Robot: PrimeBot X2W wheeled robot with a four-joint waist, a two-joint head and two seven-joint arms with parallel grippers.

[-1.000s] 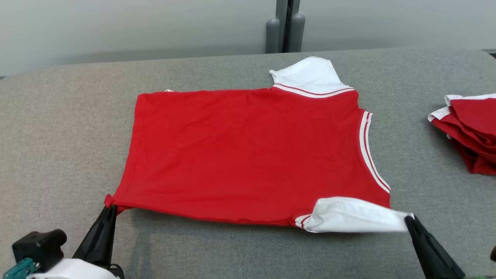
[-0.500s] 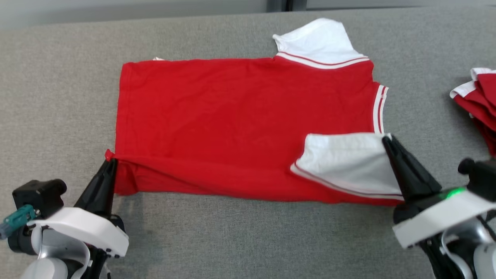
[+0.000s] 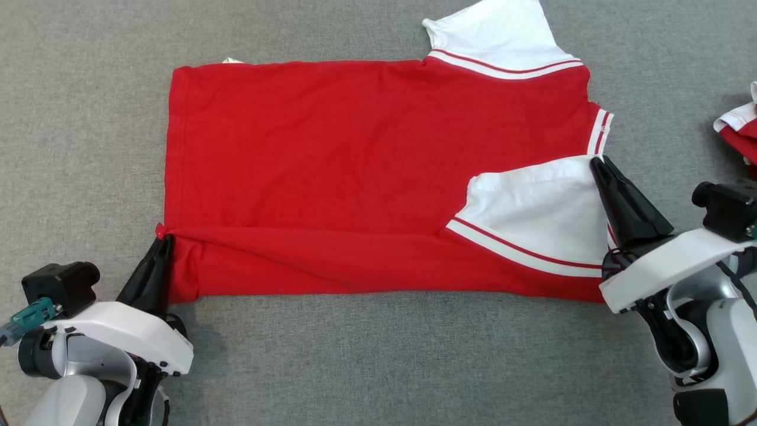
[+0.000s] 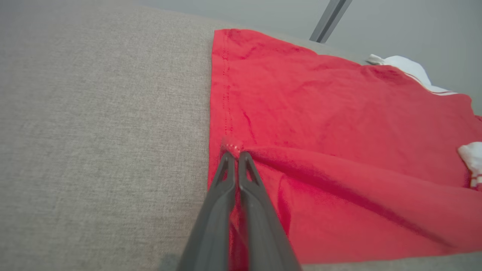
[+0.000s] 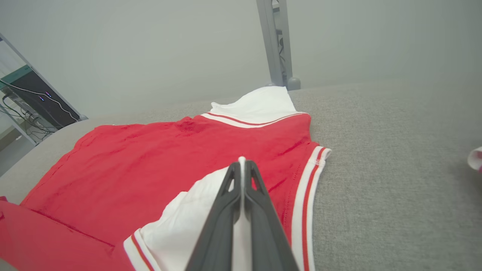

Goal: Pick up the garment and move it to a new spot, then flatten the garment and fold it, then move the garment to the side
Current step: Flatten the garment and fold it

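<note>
Red garment (image 3: 355, 148), near edge folded over; left pincer (image 3: 162, 238) pinches hem corner (image 3: 159, 229), right pincer (image 3: 595, 161) white sleeve (image 3: 532, 213).

Garment (image 3: 355, 160): a red short-sleeved shirt with white sleeves and red-and-white striped trim, spread flat on the grey fabric worktop (image 3: 89, 118). The hem (image 3: 171, 148) points to the head view's left, the striped neckline (image 3: 598, 131) to its right. The near long edge is folded up over the body as a red band (image 3: 325, 260). The near sleeve (image 3: 532, 219) lies doubled onto the red cloth; the far sleeve (image 3: 491, 29) projects past the far edge.
</note>
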